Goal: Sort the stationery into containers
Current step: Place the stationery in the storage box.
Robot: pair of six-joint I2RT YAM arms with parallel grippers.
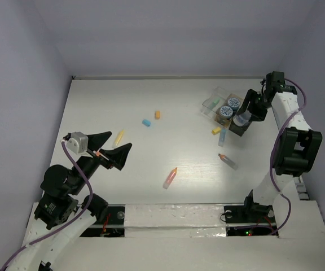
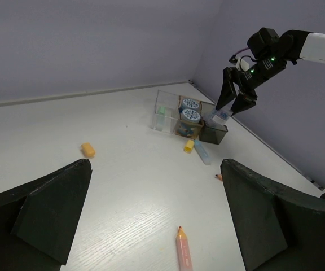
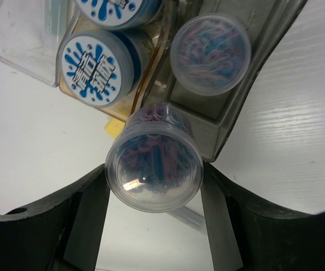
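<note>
Closest in, left pincer (image 2: 154, 169) spread as wide as can be, nothing in it. Next, loose on the counter (image 1: 179, 96): a pink and orange stick (image 1: 170, 177) and a clear-capped stick (image 1: 228, 161). Then, farther out, a long yellow block (image 1: 119, 136), a blue block (image 1: 146, 122) and an orange block (image 1: 157, 114). Not put away yet, any of these. Right by the boxes, a small yellow block (image 1: 216, 130) and a pale blue stick (image 1: 223, 135), waiting too. Far off on the right, right pincer (image 3: 154, 172) part way open, squeezed around a clear jar (image 3: 154, 161) full of coloured clips. Placed at the near end of the dark tray (image 3: 238, 113); above it or touching it, hard to tell. Already in the tray: a second jar of clips (image 3: 210, 53). Beside that, jars with blue and white lids (image 3: 97, 68), then the clear box (image 2: 165, 110) with something green (image 2: 161, 111) inside. Less than half done, by the look of it: seven small things left after this jar. Hard to make out: whether those lidded jars sit in the clear box or in a holder of their own. Farthest lid cut off at the picture edge.
</note>
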